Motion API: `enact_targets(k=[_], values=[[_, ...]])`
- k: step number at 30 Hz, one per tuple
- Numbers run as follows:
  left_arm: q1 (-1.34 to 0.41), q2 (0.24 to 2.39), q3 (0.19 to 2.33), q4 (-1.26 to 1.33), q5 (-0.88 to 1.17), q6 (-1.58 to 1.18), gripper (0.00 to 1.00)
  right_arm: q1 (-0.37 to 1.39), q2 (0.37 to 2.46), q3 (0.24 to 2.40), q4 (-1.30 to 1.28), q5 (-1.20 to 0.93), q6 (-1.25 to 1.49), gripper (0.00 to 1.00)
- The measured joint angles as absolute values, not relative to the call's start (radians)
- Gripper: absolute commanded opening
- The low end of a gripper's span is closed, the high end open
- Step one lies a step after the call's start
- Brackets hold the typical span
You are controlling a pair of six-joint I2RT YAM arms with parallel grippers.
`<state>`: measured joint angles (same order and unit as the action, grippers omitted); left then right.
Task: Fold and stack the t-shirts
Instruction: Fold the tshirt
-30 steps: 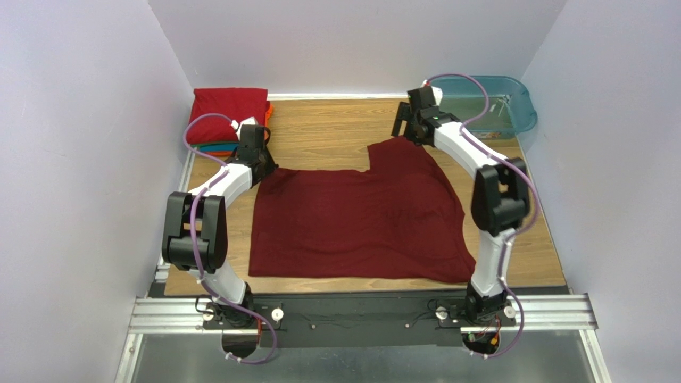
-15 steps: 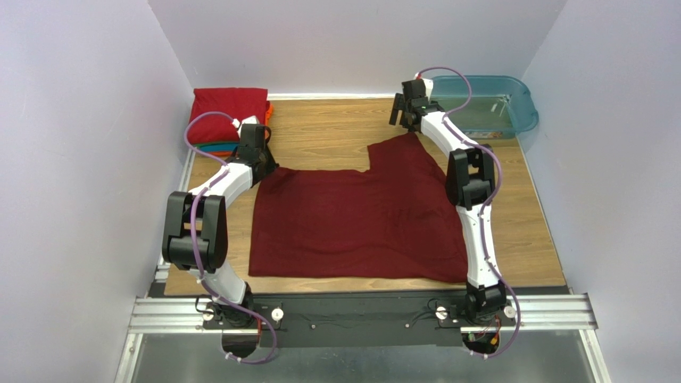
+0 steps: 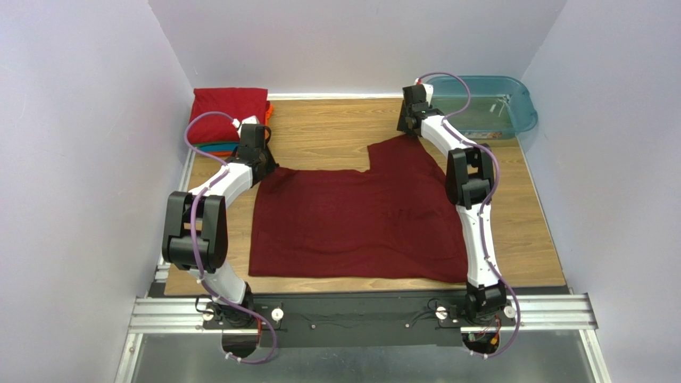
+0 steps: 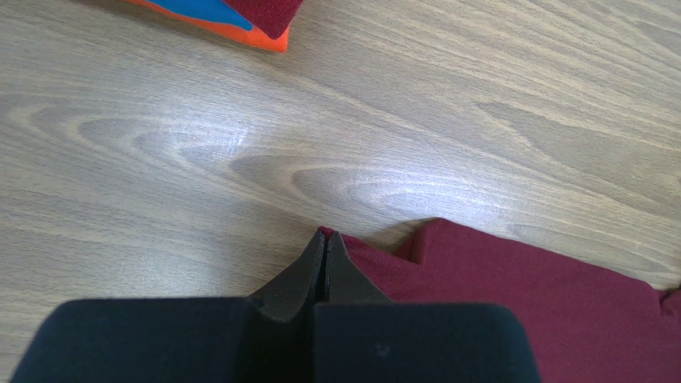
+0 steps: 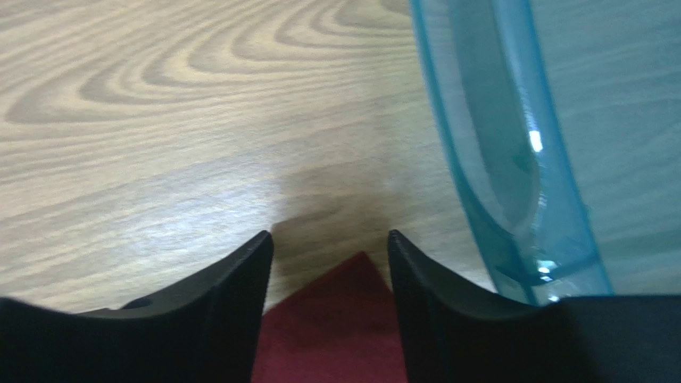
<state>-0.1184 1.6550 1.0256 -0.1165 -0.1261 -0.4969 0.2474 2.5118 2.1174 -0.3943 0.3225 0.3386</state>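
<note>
A dark maroon t-shirt (image 3: 360,219) lies spread on the wooden table. My left gripper (image 3: 267,166) is shut on its far left corner (image 4: 352,249), low on the table. My right gripper (image 3: 412,128) is open, its jaws on either side of the shirt's far right corner (image 5: 344,319), a pointed tip between the fingers. A stack of folded shirts sits at the far left: bright red (image 3: 229,106) on top, teal and orange edges below; its orange and teal corner shows in the left wrist view (image 4: 232,20).
A translucent teal tub (image 3: 489,108) stands at the far right corner, its rim close to my right gripper in the right wrist view (image 5: 495,152). White walls enclose the table on three sides.
My right arm swung left and reached farther back, bringing its open gripper down to the shirt's far right corner. The left arm has not moved.
</note>
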Motion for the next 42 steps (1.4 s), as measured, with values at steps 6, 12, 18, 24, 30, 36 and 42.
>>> enact_targets(k=[6,12,18,24,30,36,42], values=[[-0.118,1.655,1.026,-0.117,-0.126,-0.497,0.0,0.242,2.484,2.066,-0.371,0.322,0.347,0.15],[-0.118,1.655,1.026,-0.117,-0.126,-0.497,0.0,0.242,2.449,2.014,-0.369,0.31,0.346,0.01],[-0.118,1.655,1.025,-0.117,-0.126,-0.498,0.0,0.242,2.399,1.956,-0.399,0.299,0.338,0.01],[-0.118,1.651,1.02,-0.117,-0.126,-0.499,0.0,0.251,2.278,1.843,-0.413,0.291,0.323,0.01],[-0.119,1.603,0.978,-0.116,-0.126,-0.507,0.0,0.278,2.086,1.668,-0.398,0.282,0.315,0.01],[-0.12,1.53,0.918,-0.108,-0.119,-0.518,0.0,0.31,1.863,1.44,-0.395,0.277,0.322,0.01],[-0.127,1.43,0.836,-0.097,-0.118,-0.541,0.0,0.32,1.642,1.261,-0.405,0.267,0.341,0.01]])
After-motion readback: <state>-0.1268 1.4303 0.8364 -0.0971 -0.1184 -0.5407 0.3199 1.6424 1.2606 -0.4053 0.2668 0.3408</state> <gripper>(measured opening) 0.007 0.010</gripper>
